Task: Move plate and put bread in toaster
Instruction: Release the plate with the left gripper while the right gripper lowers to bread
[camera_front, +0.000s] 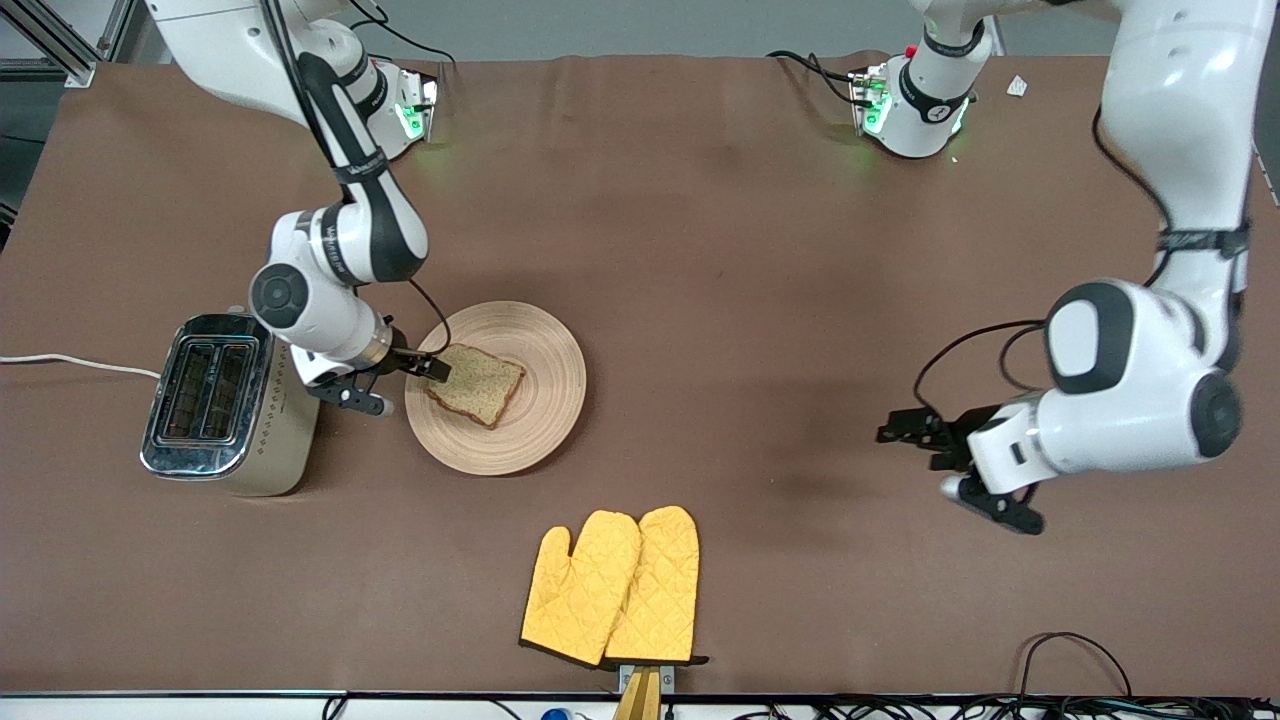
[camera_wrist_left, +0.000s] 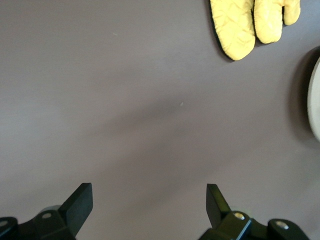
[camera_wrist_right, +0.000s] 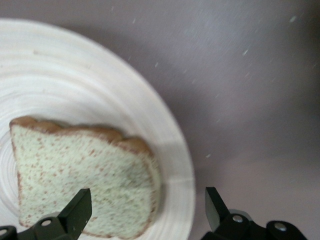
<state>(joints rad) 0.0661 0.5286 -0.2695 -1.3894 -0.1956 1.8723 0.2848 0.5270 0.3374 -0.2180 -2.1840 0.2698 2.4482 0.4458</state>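
Note:
The bread (camera_front: 480, 385) lies flat on the round light-wood plate (camera_front: 535, 335), which sits beside the cream and chrome toaster (camera_front: 215, 400). My right gripper (camera_front: 400, 385) is open, low at the plate's rim on the toaster's side. In the right wrist view the right gripper (camera_wrist_right: 148, 210) has one finger over the bread (camera_wrist_right: 85, 175) and the other past the plate's rim (camera_wrist_right: 177, 165), over the cloth. My left gripper (camera_front: 950, 470) is on the move, open over bare cloth toward the left arm's end. In the left wrist view the left gripper (camera_wrist_left: 150, 200) holds nothing.
A pair of yellow oven mitts (camera_front: 615, 590) lies nearer to the front camera than the plate, and shows in the left wrist view as mitts (camera_wrist_left: 250, 25). The toaster's white cord (camera_front: 70, 362) runs off the right arm's end. Black cables (camera_front: 1075, 650) lie at the front edge.

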